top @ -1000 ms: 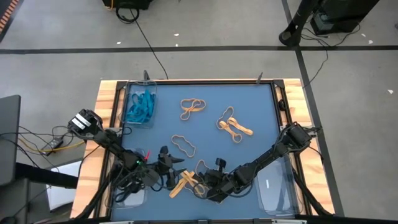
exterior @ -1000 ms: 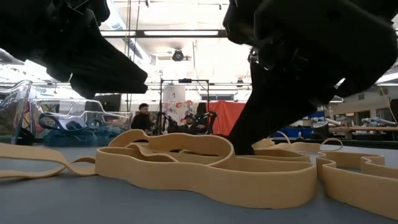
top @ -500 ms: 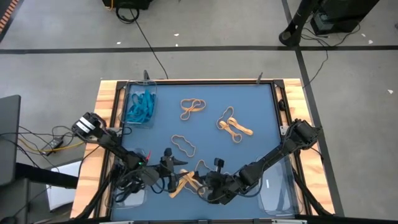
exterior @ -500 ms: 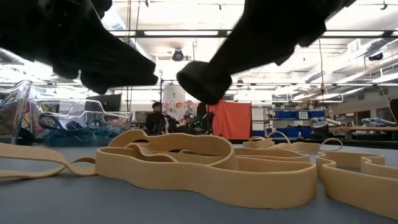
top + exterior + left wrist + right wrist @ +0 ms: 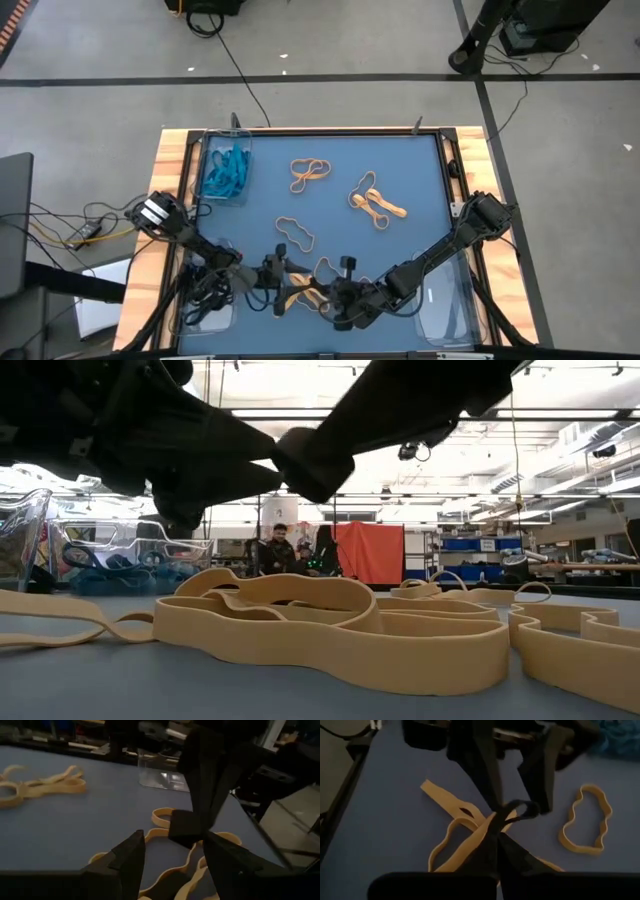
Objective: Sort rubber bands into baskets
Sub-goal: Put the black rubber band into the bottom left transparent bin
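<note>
My right gripper (image 5: 497, 827) is shut on a thin black rubber band (image 5: 520, 809), held above a tangle of tan bands (image 5: 300, 292) that lies flat on the blue mat near the table's near edge. My left gripper (image 5: 172, 845) is open. It faces the right gripper (image 5: 325, 292), with one finger on either side of the black loop and apart from it. More tan bands lie at mid-table (image 5: 296, 233) and farther back (image 5: 310, 172), (image 5: 376, 201). Teal bands fill the far-left clear basket (image 5: 222, 168). My right gripper pinches the black band between its two fingertips. A small loop of it (image 5: 526, 806) sticks out beyond the tips toward the left gripper. The fingers come slanting from the table's right. The band is lifted clear of the mat and the tan bands.
Clear baskets stand at the near right (image 5: 440, 305) and near left (image 5: 205, 308), the latter partly under my left arm and its cables. The wooden frame (image 5: 170, 160) borders the mat. People stand in the room beyond the table (image 5: 280, 550).
My right gripper has risen off the mat beside the tan bands and gone a little toward the table's left. My left gripper has gone toward the table's right, nearing the right gripper's tips. The tan bands have stayed where they were.
</note>
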